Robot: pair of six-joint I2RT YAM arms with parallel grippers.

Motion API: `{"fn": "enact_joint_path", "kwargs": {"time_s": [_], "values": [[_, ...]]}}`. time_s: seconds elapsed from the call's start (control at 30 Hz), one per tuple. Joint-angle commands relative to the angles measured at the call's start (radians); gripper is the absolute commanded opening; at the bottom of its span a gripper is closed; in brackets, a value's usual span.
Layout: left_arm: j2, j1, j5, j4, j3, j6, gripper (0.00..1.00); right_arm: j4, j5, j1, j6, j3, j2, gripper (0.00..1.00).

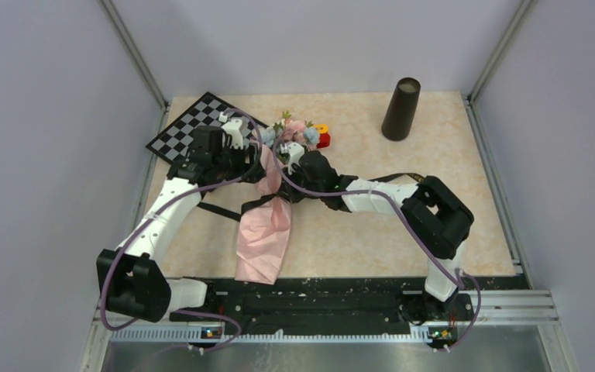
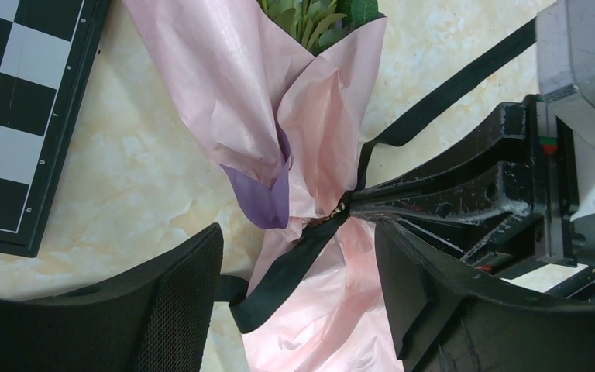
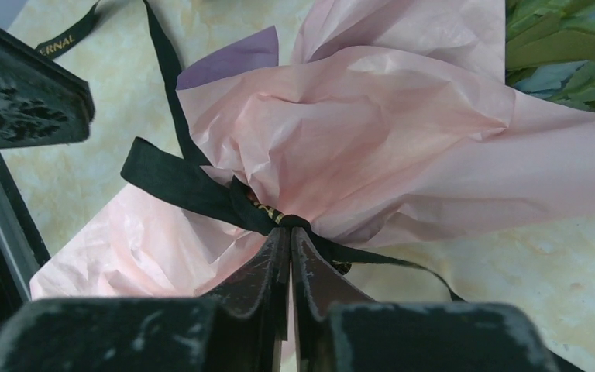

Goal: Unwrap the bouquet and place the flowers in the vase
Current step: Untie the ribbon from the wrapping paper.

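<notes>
My right hand point(image 3: 289, 232) pinches the black gold-lettered ribbon point(image 3: 166, 177) at its knot on the pink crinkled-paper bouquet point(image 3: 372, 132). I'd pull steadily, low along the desk, while my spread left hand point(image 2: 302, 306) hovers above the bouquet.

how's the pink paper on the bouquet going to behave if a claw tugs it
Probably floppy: the pink paper is creased and lies slack rather than holding a firm cone. Likely light and easily torn, since it looks thin and crinkled. It may bunch instead of sliding free, as the black ribbon cinches it where the right claw pinches.
</notes>
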Motion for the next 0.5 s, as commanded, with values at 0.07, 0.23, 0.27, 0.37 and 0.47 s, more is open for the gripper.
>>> {"fn": "enact_joint_path", "kwargs": {"time_s": [0.07, 0.23, 0.27, 0.37, 0.47], "values": [[0.008, -0.006, 0.005, 0.025, -0.001, 0.011, 0.74, 0.046, -0.011, -0.001, -0.003, 0.025, 0.0, 0.0], [0.003, -0.007, 0.006, 0.027, -0.003, 0.014, 0.74, 0.05, 0.016, -0.001, -0.005, -0.018, -0.051, 0.0], [0.002, -0.007, 0.009, 0.027, -0.003, 0.014, 0.74, 0.054, 0.022, -0.002, -0.003, -0.03, -0.062, 0.0], [0.005, -0.013, 0.022, 0.029, -0.004, 0.017, 0.74, 0.067, 0.039, -0.002, 0.008, -0.065, -0.09, 0.0], [0.006, -0.027, 0.044, 0.032, -0.003, 0.027, 0.73, 0.076, 0.063, -0.001, 0.025, -0.105, -0.116, 0.0]]}}
